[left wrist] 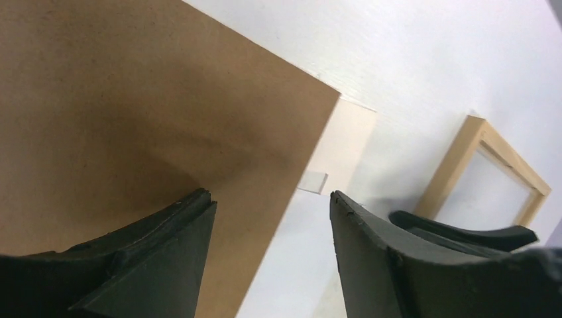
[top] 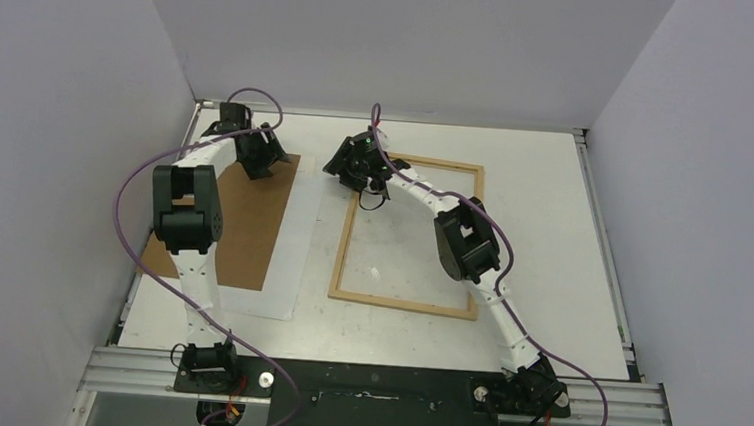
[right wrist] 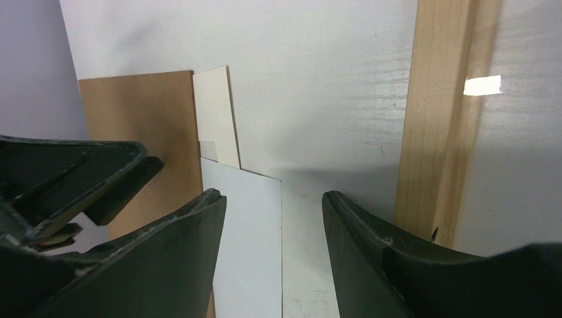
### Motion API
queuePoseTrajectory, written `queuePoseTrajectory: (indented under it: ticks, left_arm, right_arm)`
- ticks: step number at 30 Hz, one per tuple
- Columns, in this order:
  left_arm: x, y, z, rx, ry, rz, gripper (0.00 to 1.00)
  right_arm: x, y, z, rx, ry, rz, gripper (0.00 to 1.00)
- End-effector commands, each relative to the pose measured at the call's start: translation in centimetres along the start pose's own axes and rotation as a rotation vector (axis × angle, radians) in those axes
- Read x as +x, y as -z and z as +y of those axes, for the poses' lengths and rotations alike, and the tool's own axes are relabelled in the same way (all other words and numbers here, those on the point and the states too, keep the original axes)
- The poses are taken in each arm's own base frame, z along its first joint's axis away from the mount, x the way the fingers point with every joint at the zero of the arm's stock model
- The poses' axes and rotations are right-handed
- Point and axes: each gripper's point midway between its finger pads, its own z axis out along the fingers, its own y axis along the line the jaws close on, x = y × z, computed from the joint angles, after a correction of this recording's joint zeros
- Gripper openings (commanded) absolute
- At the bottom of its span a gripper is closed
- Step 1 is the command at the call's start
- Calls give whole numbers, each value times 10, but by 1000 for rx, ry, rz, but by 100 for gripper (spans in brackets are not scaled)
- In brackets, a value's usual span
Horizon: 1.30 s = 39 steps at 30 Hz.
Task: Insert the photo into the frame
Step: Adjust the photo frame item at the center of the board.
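- At the far left of the table (top: 552, 235), the left arm reaches forward with its elbow raised. The left pincer (top: 256, 159) hangs low over the far right corner of the backing panel (top: 232, 223), with its jaws parted and nothing between them.
- In the left wrist view the left pincer straddles the panel's right edge, one finger (left wrist: 166, 252) over brown board and the other over white surface.
- Just right of the panel lies the photo (top: 290, 257), plain side up. Its left part is covered by the panel and only a strip shows. It is outside the frame and touched by neither pincer.
- Judgement: the task is at the fetching step, and nothing is loaded yet. The next move calls for freeing the sheet, either by taking its exposed edge or by shifting the panel off it. A thin flat sheet will be hard to lift.
- Further right, the right arm bends across the frame (top: 343, 241). The right pincer (top: 354, 171) sits near the frame's far left corner, released and empty.
- The frame lies flat on the table, well apart from the photo's near end.
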Motion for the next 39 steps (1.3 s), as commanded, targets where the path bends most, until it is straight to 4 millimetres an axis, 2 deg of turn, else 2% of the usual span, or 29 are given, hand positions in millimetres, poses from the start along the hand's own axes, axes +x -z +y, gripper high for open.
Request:
queuePoseTrajectory:
  ticks: [1, 6, 13, 18, 20, 25, 30, 34, 36, 39]
  left_arm:
    - [-1, -17, 5, -23, -39, 21, 61]
    - [24, -25, 22, -70, -40, 111, 53]
    - [87, -20, 38, -105, -37, 251, 49]
    - [117, -17, 43, -92, -8, 306, 47]
    - [138, -17, 34, -92, -38, 347, 46]
    - [159, -13, 43, -127, -18, 374, 44]
    - [165, -4, 44, -125, -20, 378, 43]
    - [165, 2, 42, -125, -21, 376, 42]
    - [158, 4, 37, -112, -19, 357, 43]
    - [131, 8, 18, -55, -23, 303, 46]
  right_arm:
    - [22, -9, -35, 79, -1, 74, 57]
    - [20, -10, -33, 59, 14, 70, 57]
    - [18, -8, -37, 62, 50, 87, 57]
    - [24, -4, -42, 97, 48, 123, 58]
    - [28, -2, -41, 93, 53, 135, 59]
    - [28, 4, -37, 67, 54, 124, 61]
    - [23, 2, -30, 23, 35, 107, 61]
    - [22, 3, -41, 96, 40, 109, 61]
    - [22, 2, -49, 131, 36, 96, 61]
    - [21, 3, -53, 141, 33, 79, 60]
